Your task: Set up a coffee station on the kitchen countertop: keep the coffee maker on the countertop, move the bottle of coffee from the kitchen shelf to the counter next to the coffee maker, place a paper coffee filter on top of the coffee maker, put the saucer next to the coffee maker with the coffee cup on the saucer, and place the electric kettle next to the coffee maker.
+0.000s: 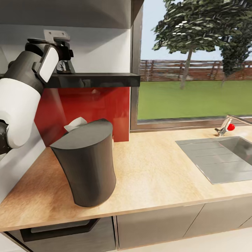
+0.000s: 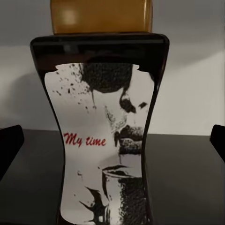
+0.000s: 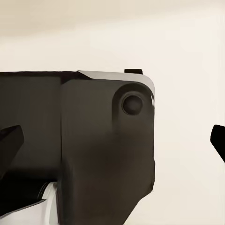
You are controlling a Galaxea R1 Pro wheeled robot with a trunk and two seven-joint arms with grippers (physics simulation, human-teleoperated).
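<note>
Left tool (image 2: 112, 140) is up at the shelf (image 1: 94, 79), its fingers (image 2: 10, 145) spread wide either side of the coffee bottle (image 2: 105, 136), not touching it. The bottle stands upright on the shelf. Right tool (image 3: 112, 140) is spread open too. Below, the coffee maker (image 1: 85, 164) sits on the desk (image 1: 157, 175), with the paper filter (image 1: 75, 124) just behind it.

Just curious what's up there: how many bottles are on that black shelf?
1. The bottle of coffee stands on the kitchen shelf, right in front of the left gripper. The robot's arm covers the shelf's left part, so others may be hidden.
</note>
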